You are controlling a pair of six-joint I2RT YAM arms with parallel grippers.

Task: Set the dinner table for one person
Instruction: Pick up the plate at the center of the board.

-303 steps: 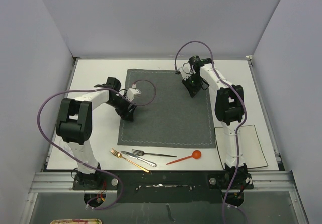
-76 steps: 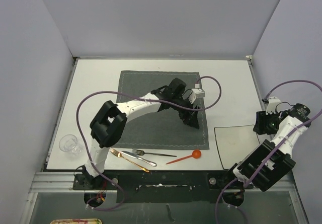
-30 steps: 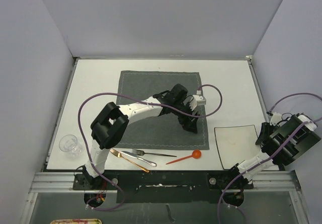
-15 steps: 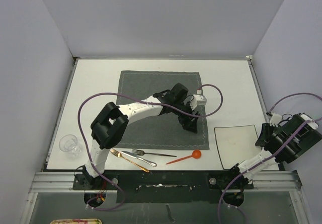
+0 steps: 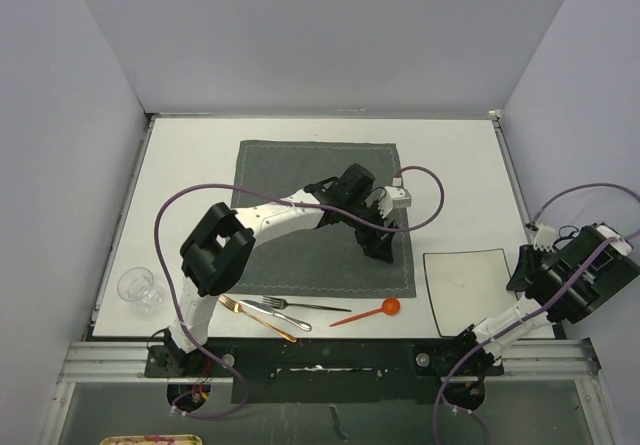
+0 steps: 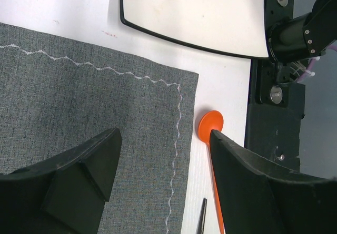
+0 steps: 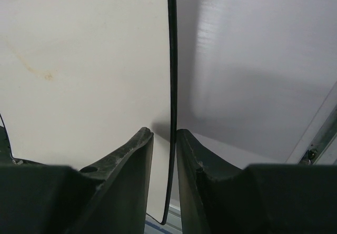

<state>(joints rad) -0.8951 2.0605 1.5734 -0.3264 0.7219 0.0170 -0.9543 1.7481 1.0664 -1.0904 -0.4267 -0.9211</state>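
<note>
The dinner table (image 5: 200,165) is the white top that fills the cell and carries everything else. Near its middle lies a dark grey placemat (image 5: 290,180) with white zigzag stitching. The left arm reaches across it, so part of the cloth is covered.

The left gripper (image 5: 378,248) hangs over the mat's near right corner. Its jaws are spread wide with nothing between them but cloth, as the left wrist view (image 6: 163,139) shows.

To the right of the mat, apart from it, a square off-white plate (image 5: 465,290) with a dark rim sits near the table's right near corner. Its face carries only a faint brownish mark.

The right gripper (image 5: 522,268) is at the plate's right edge. In the right wrist view (image 7: 165,134) its jaws are drawn in narrow on either side of the rim, and it cannot be told whether they pinch it.

A clear glass (image 5: 137,287) stands by the left edge, and its contents cannot be made out.

Along the near edge lie a gold utensil (image 5: 257,318), a silver utensil (image 5: 280,315), a fork (image 5: 300,306) and an orange spoon (image 5: 370,313). The orange spoon's bowl lies just off the mat's corner.
</note>
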